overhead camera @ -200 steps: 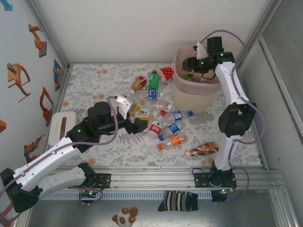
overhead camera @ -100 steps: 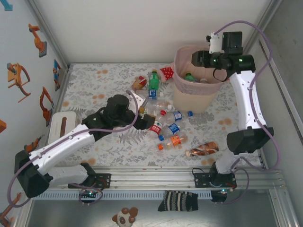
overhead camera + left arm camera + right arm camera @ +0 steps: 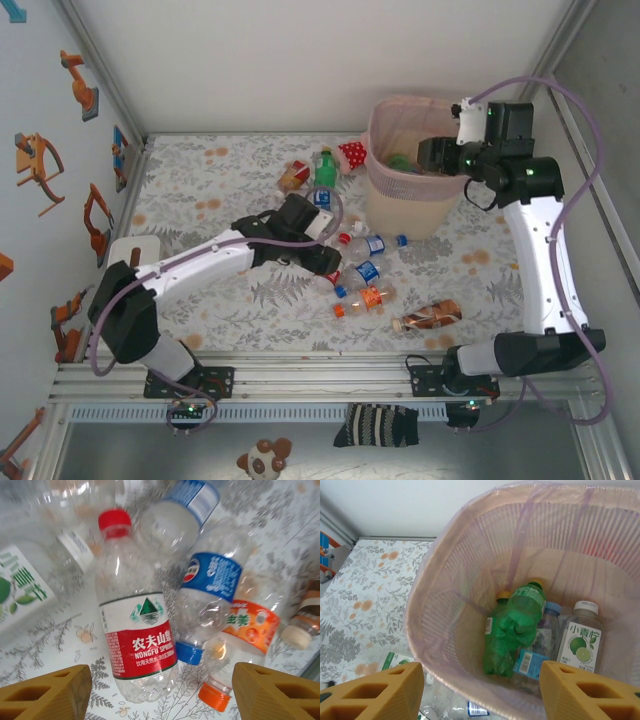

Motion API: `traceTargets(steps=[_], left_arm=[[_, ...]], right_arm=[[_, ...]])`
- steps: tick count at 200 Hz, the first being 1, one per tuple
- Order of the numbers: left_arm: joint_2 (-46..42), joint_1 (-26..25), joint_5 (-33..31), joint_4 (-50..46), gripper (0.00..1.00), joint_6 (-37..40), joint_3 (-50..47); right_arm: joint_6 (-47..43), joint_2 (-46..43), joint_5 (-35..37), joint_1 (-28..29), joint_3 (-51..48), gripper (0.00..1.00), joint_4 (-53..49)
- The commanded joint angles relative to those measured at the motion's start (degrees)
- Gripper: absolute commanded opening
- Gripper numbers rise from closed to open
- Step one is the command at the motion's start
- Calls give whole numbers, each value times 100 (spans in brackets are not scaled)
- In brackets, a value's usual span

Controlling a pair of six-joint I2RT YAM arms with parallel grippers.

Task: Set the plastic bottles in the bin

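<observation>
1. Between the left jaws, which stand apart and empty low over the table, a clear plastic bottle with red cap and red label [image 3: 135, 630] lies on its side.
2. Touching its flank lies a clear blue-labelled bottle [image 3: 212, 587], and beyond that an orange-labelled, orange-capped bottle [image 3: 240, 635].
3. Judgement: the pick of the red-labelled bottle is in hand. Descend straight and close across the labelled belly, keeping the far fingertip out of the neighbour. The thin wall may buckle or slip.
4. The right jaws, apart and holding nothing, hang over the tall pink mesh bin [image 3: 422, 610] at the table's far right. It holds a crumpled green bottle [image 3: 517, 625] and a lime-labelled clear bottle [image 3: 580, 645].
5. The table [image 3: 200, 170] wears a grey floral cloth. A brown bottle [image 3: 428, 317] lies near the front. White panels enclose the cell, with cartoon stickers [image 3: 40, 160] on the left wall.
</observation>
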Motion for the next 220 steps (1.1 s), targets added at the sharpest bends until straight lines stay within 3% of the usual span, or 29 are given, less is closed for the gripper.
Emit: traceTargets(steps=[1,73,155,220], left_arm=[[314,-63,37,-395,74,-299,192],[1439,-59,112,-637,79,-298,644],[2025,-2,143,-564,80,-289,857],[2259,68,272,-385,75,-335,790]], right_arm=[[-12,-195,132,34,-173,62,86],[-9,-376,123,33,-300,62,19],[20,-478,110,33,-397,62,11],[27,-538,122,33,-423,62,24]])
